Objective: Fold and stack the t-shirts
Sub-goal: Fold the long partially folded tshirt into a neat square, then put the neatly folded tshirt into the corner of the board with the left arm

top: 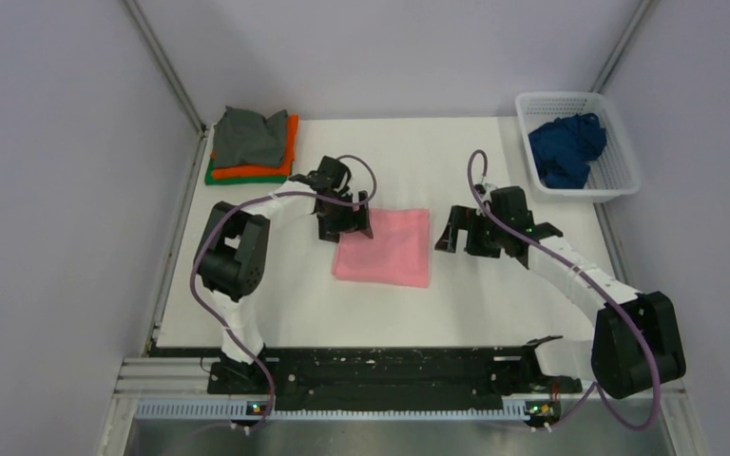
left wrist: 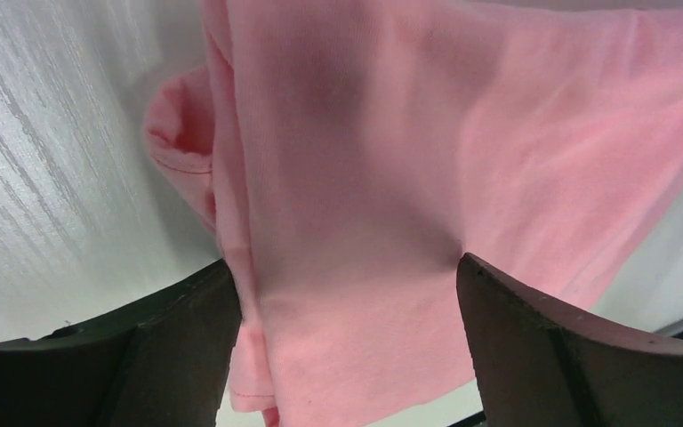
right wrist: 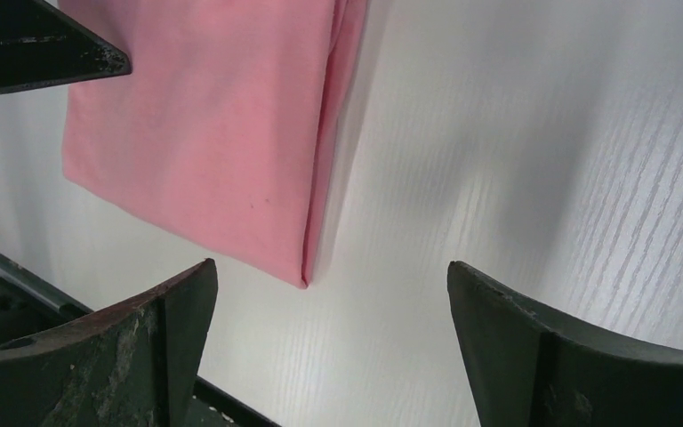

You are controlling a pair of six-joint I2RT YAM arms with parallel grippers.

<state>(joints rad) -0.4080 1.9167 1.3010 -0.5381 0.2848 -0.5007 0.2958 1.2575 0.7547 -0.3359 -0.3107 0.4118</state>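
A light pink t-shirt (top: 385, 247), folded into a rectangle, lies flat in the middle of the table. My left gripper (top: 347, 223) is at its left edge, open, with one finger just off the edge of the pink cloth (left wrist: 365, 178) and the other over it; the left gripper (left wrist: 342, 262) shows no pinch on it. My right gripper (top: 456, 237) hovers just right of the shirt, open over bare table. In the right wrist view that gripper (right wrist: 331, 264) holds nothing and the shirt's folded corner (right wrist: 307, 276) lies apart from it. A stack of folded t-shirts (top: 252, 142) sits at the back left, grey over orange over green.
A white lattice basket (top: 627, 166) stands at the back right with a crumpled dark blue t-shirt (top: 567, 147) inside. Metal frame posts rise at both back corners. The black rail with the arm bases runs along the near edge.
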